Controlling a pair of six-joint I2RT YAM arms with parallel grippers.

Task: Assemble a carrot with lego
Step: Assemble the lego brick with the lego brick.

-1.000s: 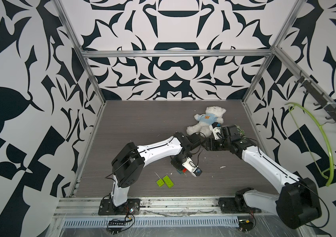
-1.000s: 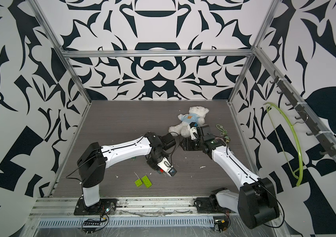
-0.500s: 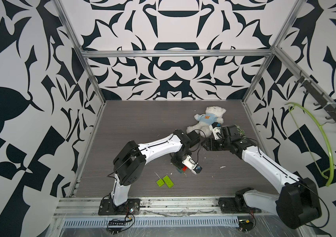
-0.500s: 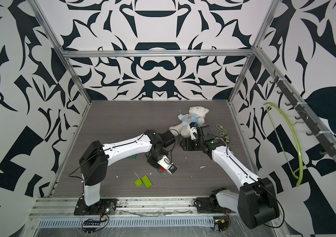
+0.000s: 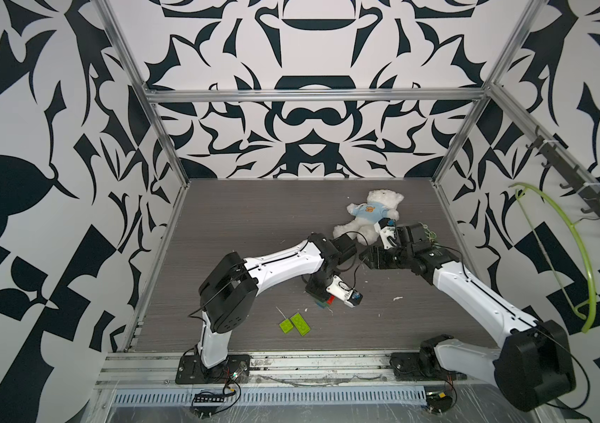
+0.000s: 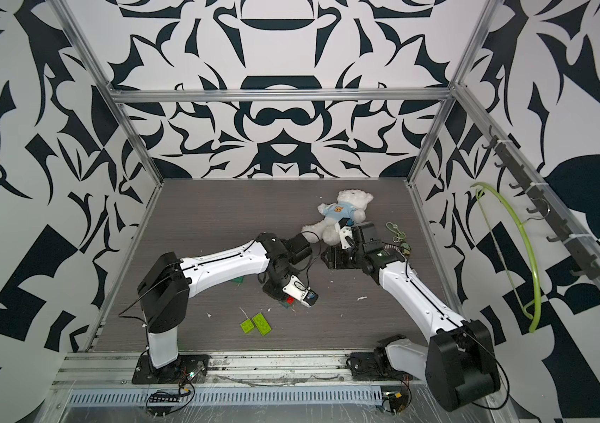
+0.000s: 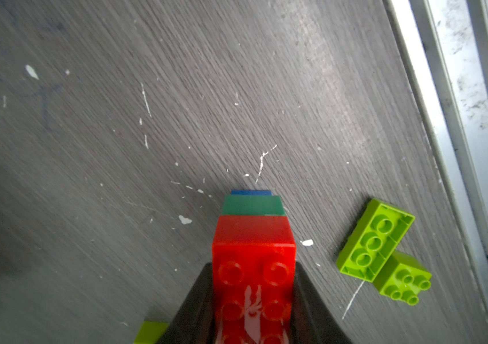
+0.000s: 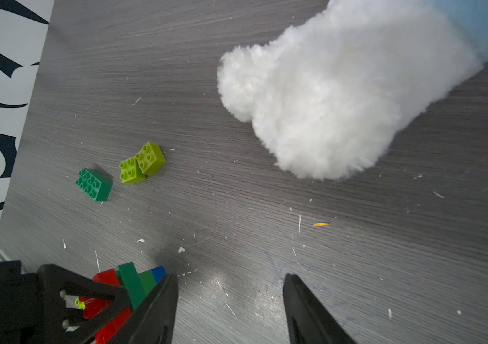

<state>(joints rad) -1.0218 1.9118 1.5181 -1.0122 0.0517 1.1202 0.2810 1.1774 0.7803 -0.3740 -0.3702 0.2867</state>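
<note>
The carrot is a partial stack: a red brick, a dark green layer and a blue tip. My left gripper is shut on the red brick and holds the stack low over the table, blue tip pointing away. In both top views the stack peeks out beneath that gripper. Two loose lime lego bricks lie side by side near the front edge. My right gripper is open over bare table, next to the stack.
A white teddy bear in a blue shirt lies at the back right, close to the right wrist. A dark green brick and two lime bricks lie under the left arm. A green hanger hangs on the right wall.
The left arm has shifted only slightly, still holding the stack. The right arm has not moved.
</note>
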